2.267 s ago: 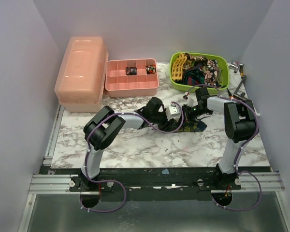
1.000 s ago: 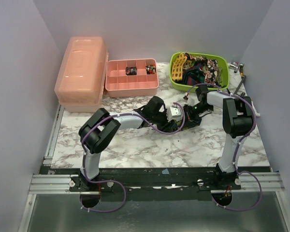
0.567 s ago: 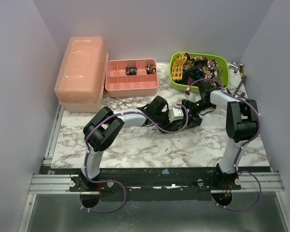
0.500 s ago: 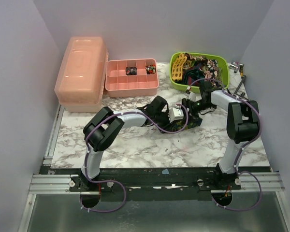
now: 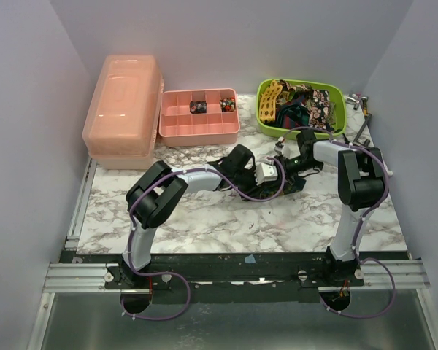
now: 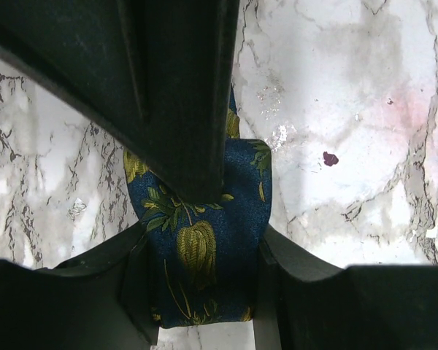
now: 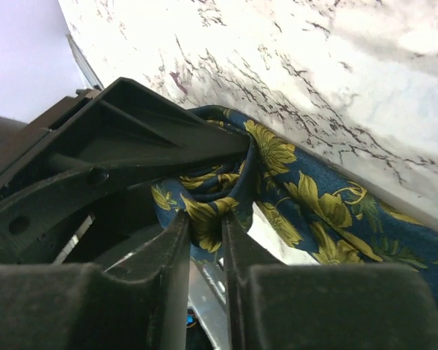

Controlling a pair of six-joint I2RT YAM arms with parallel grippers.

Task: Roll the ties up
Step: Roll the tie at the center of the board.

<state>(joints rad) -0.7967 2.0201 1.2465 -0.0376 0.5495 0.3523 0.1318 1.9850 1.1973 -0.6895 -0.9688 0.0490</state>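
A dark navy tie with yellow-green leaf and flower print lies on the marble table, partly rolled. My left gripper is shut across the tie's width, one finger on each edge. My right gripper faces it and is shut on a bunched fold of the same tie. In the top view the left gripper and right gripper meet mid-table, and only a small dark piece of the tie shows. More patterned ties are heaped in the green basket.
A pink compartment tray stands at the back centre with a closed pink box to its left. Small metal tools lie at the back right. Purple cables loop off both arms.
The right gripper let go, drew back slightly towards the basket, then came in again and closed on the tie's fold. The left gripper kept its grip and shifted slightly right.
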